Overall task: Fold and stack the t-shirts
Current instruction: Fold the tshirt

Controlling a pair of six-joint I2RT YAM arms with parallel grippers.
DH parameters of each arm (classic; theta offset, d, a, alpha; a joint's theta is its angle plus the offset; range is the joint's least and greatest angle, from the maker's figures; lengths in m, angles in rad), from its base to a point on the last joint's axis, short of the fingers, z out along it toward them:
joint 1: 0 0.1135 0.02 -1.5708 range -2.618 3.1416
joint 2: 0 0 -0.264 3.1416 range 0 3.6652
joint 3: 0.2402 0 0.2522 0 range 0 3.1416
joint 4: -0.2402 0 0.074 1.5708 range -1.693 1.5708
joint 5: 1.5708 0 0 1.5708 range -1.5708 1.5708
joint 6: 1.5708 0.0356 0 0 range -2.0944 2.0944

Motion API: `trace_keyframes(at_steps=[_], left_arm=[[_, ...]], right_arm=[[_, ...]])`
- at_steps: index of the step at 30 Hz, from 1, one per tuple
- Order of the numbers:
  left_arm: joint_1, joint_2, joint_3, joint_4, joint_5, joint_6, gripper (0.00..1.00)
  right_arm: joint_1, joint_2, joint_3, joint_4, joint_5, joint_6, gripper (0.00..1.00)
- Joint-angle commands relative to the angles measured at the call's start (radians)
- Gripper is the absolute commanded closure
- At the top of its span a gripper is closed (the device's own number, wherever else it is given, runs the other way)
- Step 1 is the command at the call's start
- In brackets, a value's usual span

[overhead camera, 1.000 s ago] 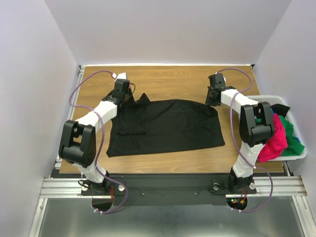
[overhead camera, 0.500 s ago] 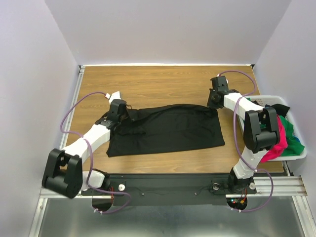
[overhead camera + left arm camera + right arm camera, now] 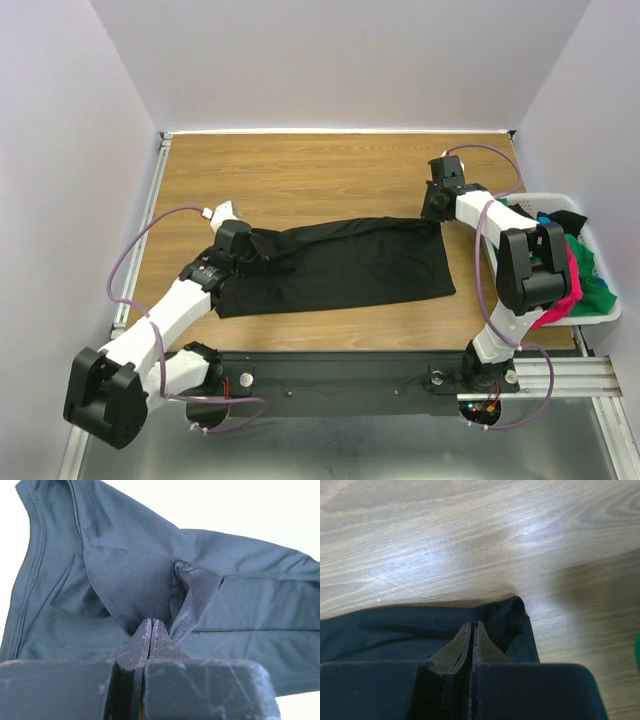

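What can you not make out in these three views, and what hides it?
Top view: the basket's left side, behind the right arm.
Left wrist view: the black shirt's edges, cut off by the frame; the background, washed out.
Right wrist view: most of the black shirt, behind the right gripper.

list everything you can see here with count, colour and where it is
black t-shirt: 1, black, spread mid-table, far edge pinched at its right end
basket: 1, white, at the table's right edge
pink t-shirt: 1, magenta-pink, spilling over the basket's near-left rim
green t-shirt: 1, green, in the basket
dark cloth: 1, black, at the basket's far end
table: 1, brown wood
arms: 2, white and black, purple cables
left hand: 1, black, shut on the black t-shirt's left part
right hand: 1, black, shut on its far right corner
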State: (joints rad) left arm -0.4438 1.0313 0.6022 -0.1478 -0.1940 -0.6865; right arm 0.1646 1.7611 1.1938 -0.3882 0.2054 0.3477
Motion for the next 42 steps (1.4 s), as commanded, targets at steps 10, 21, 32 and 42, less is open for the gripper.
trace_keyframes(at_steps=[10, 21, 32, 42], left_arm=[[-0.019, -0.166, -0.084, -0.122, -0.042, -0.133, 1.00], [-0.022, -0.195, -0.168, -0.125, -0.002, -0.180, 1.00], [-0.041, -0.379, -0.176, -0.242, 0.123, -0.255, 0.12], [-0.042, -0.306, -0.029, -0.201, 0.087, -0.199, 0.01]], right_arm=[[-0.002, -0.109, -0.056, 0.028, 0.042, 0.011, 1.00], [-0.002, -0.117, -0.123, 0.029, 0.065, 0.031, 0.99], [0.000, -0.262, -0.198, 0.020, 0.141, 0.056, 0.18], [0.009, -0.274, -0.137, 0.038, -0.294, -0.048, 0.00]])
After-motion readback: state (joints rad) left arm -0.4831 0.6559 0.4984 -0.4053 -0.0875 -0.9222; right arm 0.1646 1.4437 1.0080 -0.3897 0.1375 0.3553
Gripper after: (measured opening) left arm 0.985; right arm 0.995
